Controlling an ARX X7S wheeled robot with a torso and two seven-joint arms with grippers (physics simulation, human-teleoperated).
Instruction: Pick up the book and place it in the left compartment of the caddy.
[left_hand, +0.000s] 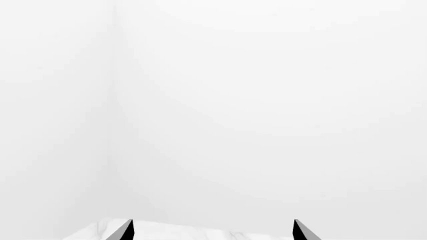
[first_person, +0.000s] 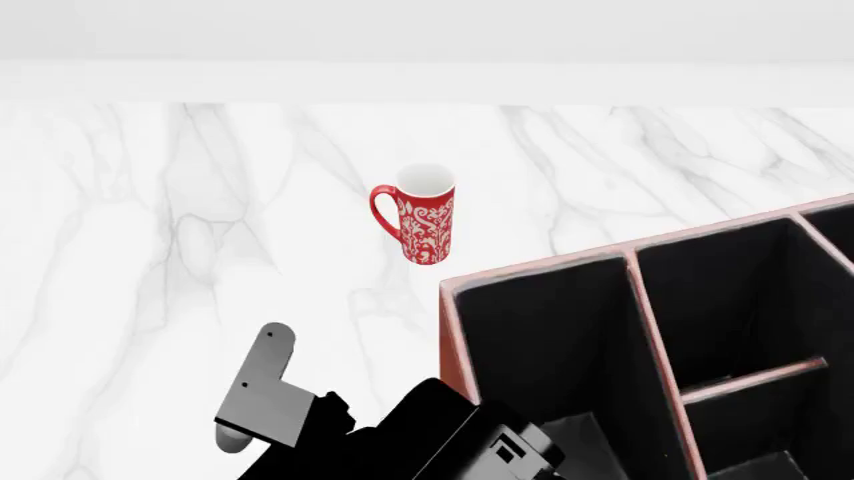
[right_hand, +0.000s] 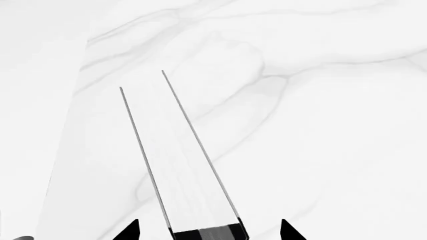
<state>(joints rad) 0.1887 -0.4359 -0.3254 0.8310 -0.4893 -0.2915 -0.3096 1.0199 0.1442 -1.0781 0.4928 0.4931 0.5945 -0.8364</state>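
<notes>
White marble (first_person: 160, 220) veined in grey spreads wide under my head camera, running back to a pale wall. Near its middle stands a red patterned mug (first_person: 424, 226), upright, handle toward my left, bare stone on every side of it. To my right sits the caddy (first_person: 454, 330), its pale rims sharp against the black lining. Its left compartment (first_person: 554, 340) lies nearest the mug with only a small gap between them.

My right claw (right_hand: 208, 231) shows two dark tips spread either side of the book (right_hand: 180, 165), whose white page edges run away over the marble; whether the tips press it I cannot tell.

My left claw (left_hand: 212, 231) has its tips apart, nothing between them, facing blank wall above a strip of marble.
</notes>
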